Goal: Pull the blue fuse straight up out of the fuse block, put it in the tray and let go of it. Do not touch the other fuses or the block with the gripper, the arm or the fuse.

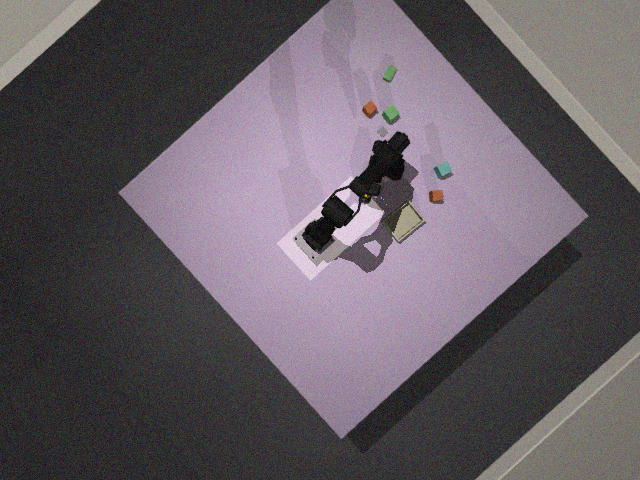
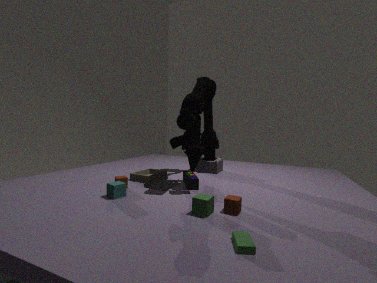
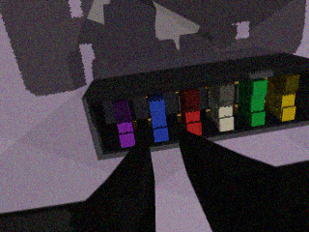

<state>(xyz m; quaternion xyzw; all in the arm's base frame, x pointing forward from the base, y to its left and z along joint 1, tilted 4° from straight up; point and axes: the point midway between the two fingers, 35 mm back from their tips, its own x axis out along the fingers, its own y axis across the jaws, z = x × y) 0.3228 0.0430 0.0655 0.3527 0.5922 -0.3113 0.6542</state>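
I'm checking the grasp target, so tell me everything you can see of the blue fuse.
The blue fuse is a small, plain blue block, darker above and brighter below. It stands upright, seated in the black block, second from the left between the purple fuse and the red fuse. The gripper is poised just before it; nothing grips it.

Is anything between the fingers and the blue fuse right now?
Nothing visible. In the wrist view the gripper is lined up on the blue fuse, which is seated in the fuse block. The purple fuse and red fuse sit close on either side.
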